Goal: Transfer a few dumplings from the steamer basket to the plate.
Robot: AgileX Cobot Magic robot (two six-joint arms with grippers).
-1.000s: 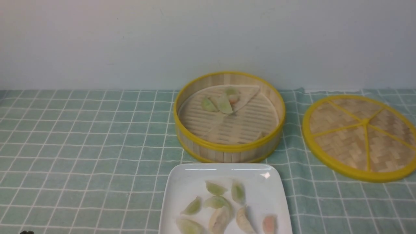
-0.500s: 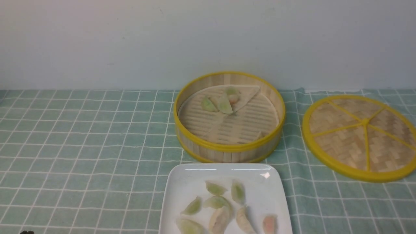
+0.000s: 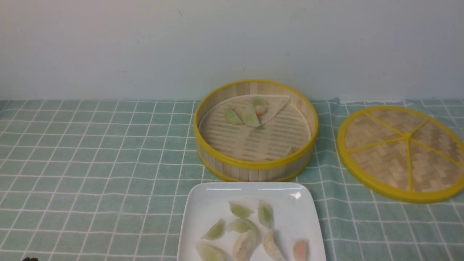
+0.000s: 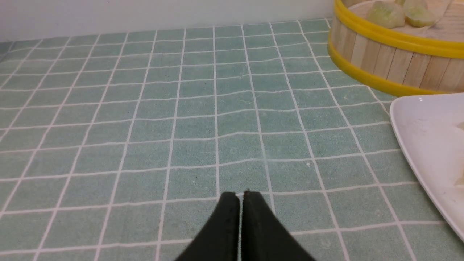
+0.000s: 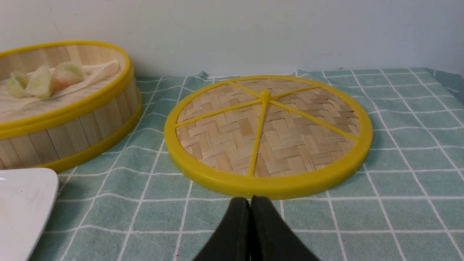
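Observation:
The steamer basket (image 3: pixel 256 165) stands at the table's middle, with three dumplings (image 3: pixel 246 116) on a cloth in its far half. In front of it the white plate (image 3: pixel 206 203) holds several dumplings (image 3: pixel 243 226), mostly green, one pink-orange (image 3: pixel 300 249). My left gripper (image 4: pixel 240 195) is shut and empty, low over the cloth left of the plate (image 4: pixel 424 145) and the basket (image 4: pixel 384 61). My right gripper (image 5: pixel 250 198) is shut and empty, just short of the lid's near rim, with the basket (image 5: pixel 72 123) and its dumplings (image 5: pixel 40 81) off to one side.
The flat woven bamboo lid (image 3: pixel 400 152) with a yellow rim lies right of the basket, seen close in the right wrist view as the lid (image 5: pixel 268 137). A green checked tablecloth (image 3: pixel 90 163) covers the table. A pale wall (image 3: pixel 145 43) stands behind.

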